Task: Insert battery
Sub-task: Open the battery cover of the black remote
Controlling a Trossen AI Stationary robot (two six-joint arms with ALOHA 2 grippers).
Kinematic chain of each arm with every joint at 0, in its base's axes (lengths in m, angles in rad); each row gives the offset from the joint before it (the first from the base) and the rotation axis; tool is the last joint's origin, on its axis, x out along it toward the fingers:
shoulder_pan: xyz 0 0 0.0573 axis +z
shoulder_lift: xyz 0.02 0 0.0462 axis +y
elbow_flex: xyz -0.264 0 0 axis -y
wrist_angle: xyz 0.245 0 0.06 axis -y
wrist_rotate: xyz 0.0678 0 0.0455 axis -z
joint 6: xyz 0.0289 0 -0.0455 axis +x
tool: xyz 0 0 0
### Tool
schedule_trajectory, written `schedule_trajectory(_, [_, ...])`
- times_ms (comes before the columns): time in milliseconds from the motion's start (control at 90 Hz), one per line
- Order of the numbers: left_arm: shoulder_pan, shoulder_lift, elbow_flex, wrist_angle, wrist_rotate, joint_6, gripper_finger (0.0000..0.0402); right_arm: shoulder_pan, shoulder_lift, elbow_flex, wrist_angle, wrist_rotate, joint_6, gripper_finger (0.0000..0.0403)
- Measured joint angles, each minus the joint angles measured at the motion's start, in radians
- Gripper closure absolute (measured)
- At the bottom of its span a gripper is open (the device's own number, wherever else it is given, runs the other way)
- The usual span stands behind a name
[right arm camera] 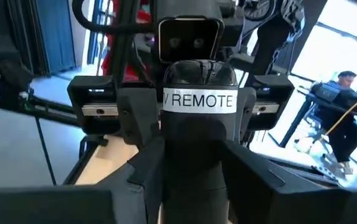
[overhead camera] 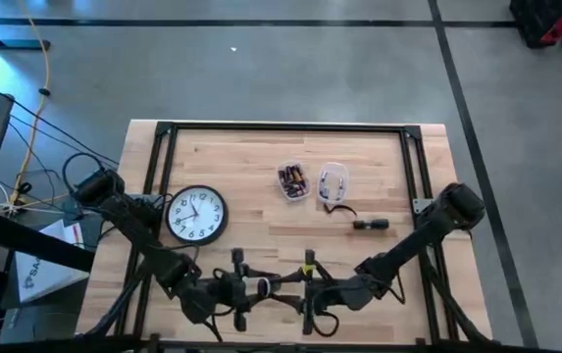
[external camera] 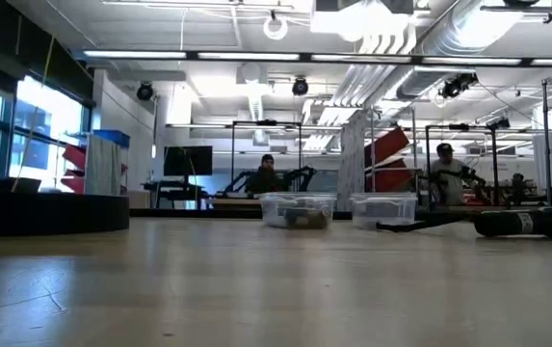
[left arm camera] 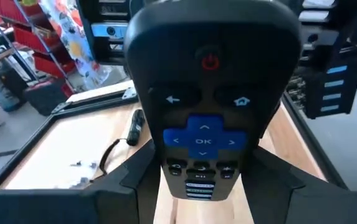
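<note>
1. Both pincers, left [overhead camera: 244, 290] and right [overhead camera: 305, 294], meet at the wooden counter [overhead camera: 261, 157]'s near edge.
2. Clear battery tub [external camera: 297, 209] sits far off.
3. Black plastic remote [left arm camera: 204, 99] is clamped, rigid, slick.
4. Right pincer grips its labelled end [right arm camera: 200, 99]; hold the sides.

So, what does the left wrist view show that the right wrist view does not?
Only the left wrist view shows the remote's button face: red power button, blue OK pad, plus a dark object lying on the table. Only the right wrist view shows the remote's end with a REMOTE label and a seated person beyond. Both show the remote held between that arm's own fingers.
</note>
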Motion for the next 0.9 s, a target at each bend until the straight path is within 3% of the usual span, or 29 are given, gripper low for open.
schedule_trajectory(256, [0.043,0.043,0.000,0.079,0.003,0.080,0.0246,-0.001,-0.033,0.074,-0.188,0.007,0.024,0.0184])
schedule_trajectory(444, [0.077,0.074,0.000,0.152,0.026,0.143,0.0247,-0.020,-0.033,0.097,-0.264,0.012,0.052,0.0154])
schedule_trajectory(689, [0.068,0.073,0.000,0.186,-0.030,0.229,0.0248,-0.027,-0.052,0.097,-0.360,0.009,0.079,0.0158])
schedule_trajectory(900, [0.071,0.070,0.001,0.179,-0.038,0.219,0.0248,-0.054,-0.085,0.097,-0.415,-0.035,0.122,0.0206])
